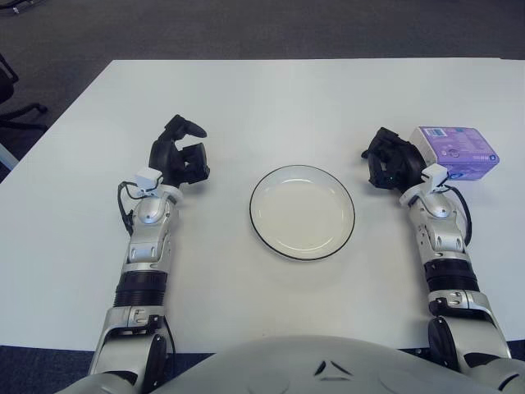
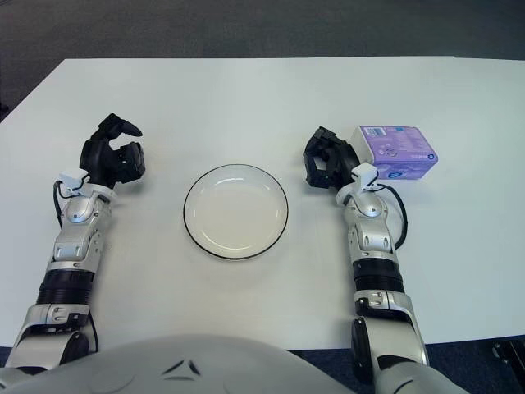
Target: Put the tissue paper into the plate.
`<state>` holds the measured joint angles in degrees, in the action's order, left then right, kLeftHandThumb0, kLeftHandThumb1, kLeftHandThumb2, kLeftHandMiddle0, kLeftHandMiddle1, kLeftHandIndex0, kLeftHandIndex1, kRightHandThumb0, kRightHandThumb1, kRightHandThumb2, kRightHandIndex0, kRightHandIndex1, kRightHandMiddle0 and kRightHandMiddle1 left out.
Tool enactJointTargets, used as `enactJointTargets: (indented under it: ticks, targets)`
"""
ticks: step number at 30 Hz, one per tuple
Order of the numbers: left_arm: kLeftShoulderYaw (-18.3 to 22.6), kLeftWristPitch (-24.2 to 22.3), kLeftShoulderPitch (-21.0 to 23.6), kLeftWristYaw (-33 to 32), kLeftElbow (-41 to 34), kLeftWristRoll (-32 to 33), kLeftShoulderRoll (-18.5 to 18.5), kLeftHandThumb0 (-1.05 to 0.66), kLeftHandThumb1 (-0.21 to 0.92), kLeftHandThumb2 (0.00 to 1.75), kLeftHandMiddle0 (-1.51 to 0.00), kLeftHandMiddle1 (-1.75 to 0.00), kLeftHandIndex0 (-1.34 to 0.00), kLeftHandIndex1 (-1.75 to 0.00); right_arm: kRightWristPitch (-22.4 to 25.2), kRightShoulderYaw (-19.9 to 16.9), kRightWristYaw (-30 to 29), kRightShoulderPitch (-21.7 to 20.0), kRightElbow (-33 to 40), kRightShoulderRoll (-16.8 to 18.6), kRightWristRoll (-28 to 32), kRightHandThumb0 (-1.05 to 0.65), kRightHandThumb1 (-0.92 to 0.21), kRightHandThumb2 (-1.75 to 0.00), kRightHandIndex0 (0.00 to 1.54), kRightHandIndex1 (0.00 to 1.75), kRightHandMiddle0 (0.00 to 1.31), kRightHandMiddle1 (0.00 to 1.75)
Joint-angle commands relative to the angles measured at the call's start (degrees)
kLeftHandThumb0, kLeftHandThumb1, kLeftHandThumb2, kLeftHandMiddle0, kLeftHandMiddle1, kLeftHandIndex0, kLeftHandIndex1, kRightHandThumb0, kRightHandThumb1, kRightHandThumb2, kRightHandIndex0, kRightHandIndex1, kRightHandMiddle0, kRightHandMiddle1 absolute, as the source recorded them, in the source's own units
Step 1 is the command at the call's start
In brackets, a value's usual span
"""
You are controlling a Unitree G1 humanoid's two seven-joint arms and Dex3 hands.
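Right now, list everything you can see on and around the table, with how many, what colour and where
Table: one, white, fills most of the view, dark carpet beyond its far edge.
Plate: one, white with a thin dark rim, centre of the table between the two hands, nothing in it.
Tissue pack: one, purple with a pale label on top, on the table at the right, just beyond the right hand.
Chair base: part of one, black, on the carpet at the far left edge of the left eye view.
Left hand: one, black fingers on a silver forearm, left of the plate, fingers loosely curled, holding nothing.
Right hand: one, black, right of the plate, next to the tissue pack's near side, not gripping it.
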<state>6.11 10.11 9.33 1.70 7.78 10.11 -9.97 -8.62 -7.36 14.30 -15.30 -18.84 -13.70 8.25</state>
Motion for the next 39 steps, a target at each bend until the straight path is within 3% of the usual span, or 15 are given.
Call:
enactJointTargets:
  ticks: [1,7,13,17,19,21,28,35,38,39]
  targets:
    - [-1.75,0.80,-8.23,0.27,7.50,-0.18,6.13,-0.45,0.41,1.20,-1.28,-1.75,-0.54,-1.75,-1.13,0.26,-2.10,4.89,-2.33,4.98,0.56,-0.44,-0.46,-1.14,1.05,1.75,0.50,1.75]
    - [-1.45,0.62,-7.71,0.44,7.89,0.17,5.88,-0.45,0.40,1.21,-1.28,-1.75,-0.55,-1.75,-2.17,0.06,-5.41,4.31,-0.55,5.04,-0.38,-0.43,-0.48,-1.10,0.98,1.75,0.48,1.75]
    - [-0.97,0.09,-7.15,-0.30,8.26,-0.05,5.75,-0.46,0.39,1.23,-1.29,-1.75,-0.56,-1.75,5.50,-0.10,-10.92,5.15,15.16,2.56,-3.15,-0.41,-0.55,-1.02,0.85,1.75,0.43,1.75]
    - [-0.85,-0.16,-7.02,-0.61,8.31,-0.23,5.81,-0.46,0.38,1.24,-1.29,-1.75,-0.56,-1.75,8.88,0.43,-13.25,5.67,20.71,2.07,-5.46,-0.41,-0.57,-0.99,0.81,1.75,0.42,1.75]
    - [-0.87,-0.49,-6.97,-0.95,8.19,-0.45,5.79,-0.46,0.37,1.25,-1.30,-1.75,-0.57,-1.75,6.02,1.30,-16.03,5.50,21.11,0.76,-10.91,-0.17,-0.40,-1.20,0.72,1.75,0.43,1.70]
    - [-0.93,-0.74,-6.95,-1.16,8.09,-0.58,5.74,-0.46,0.37,1.25,-1.30,-1.75,-0.57,-1.75,3.71,1.78,-17.69,5.19,20.84,-0.24,-14.53,-0.09,-0.34,-1.27,0.68,1.75,0.44,1.67]
    - [-1.05,-1.72,-6.74,-1.99,7.59,-1.02,5.60,-0.47,0.36,1.26,-1.30,-1.75,-0.58,-1.75,-5.42,1.82,-22.69,1.42,16.62,-7.36,-26.57,-0.01,-0.32,-1.30,0.62,1.75,0.42,1.67]
    - [-1.01,-2.91,-6.54,-2.70,7.19,-1.29,5.61,-0.46,0.37,1.26,-1.29,-1.75,-0.58,-1.75,-12.26,2.01,-29.49,-1.86,11.33,-13.80,-36.41,-0.01,-0.49,-1.07,0.51,1.62,0.31,1.74]
    - [-0.89,-2.86,-6.52,-2.83,7.19,-1.27,5.72,-0.46,0.37,1.25,-1.29,-1.75,-0.57,-1.75,-13.19,2.60,-31.74,-2.89,10.48,-16.15,-40.21,-0.01,-0.63,-0.88,0.43,1.60,0.24,1.74]
    - [-0.86,-2.80,-6.51,-2.84,7.21,-1.21,5.75,-0.46,0.37,1.25,-1.29,-1.75,-0.57,-1.75,-13.22,2.82,-32.38,-3.12,10.36,-16.75,-41.38,-0.01,-0.73,-0.74,0.39,1.58,0.19,1.72]
